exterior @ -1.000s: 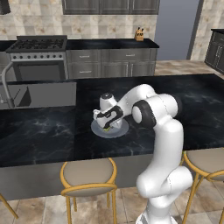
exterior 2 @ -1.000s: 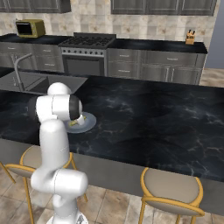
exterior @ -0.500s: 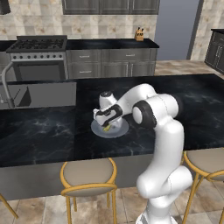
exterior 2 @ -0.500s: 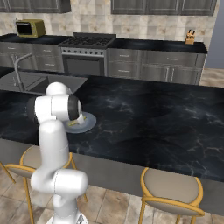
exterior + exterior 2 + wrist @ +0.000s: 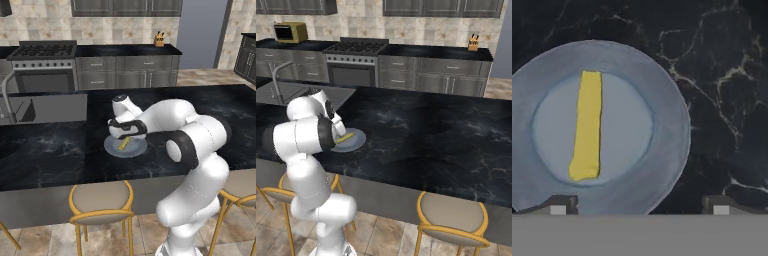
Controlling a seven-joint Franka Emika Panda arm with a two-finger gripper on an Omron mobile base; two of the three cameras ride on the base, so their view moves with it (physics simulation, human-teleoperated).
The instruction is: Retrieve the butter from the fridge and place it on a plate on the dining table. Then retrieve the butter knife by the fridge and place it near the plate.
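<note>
Butter (image 5: 587,125) lies flat on the plate (image 5: 662,150), pointing from 12 to 6 o'clock, at 11 o'clock from the gripper (image 5: 639,202). Its jaws stand wide apart, holding nothing.

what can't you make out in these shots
- Right base view: the near left part of the plate and one end of the butter are hidden behind the arm.
- Left base view: the end effector covers the far part of the plate.
- Hand view: the plate's left rim is cut off by the picture's edge, and its bottom rim is hidden behind the gripper.
- The knife block is too small to count its handles.
</note>
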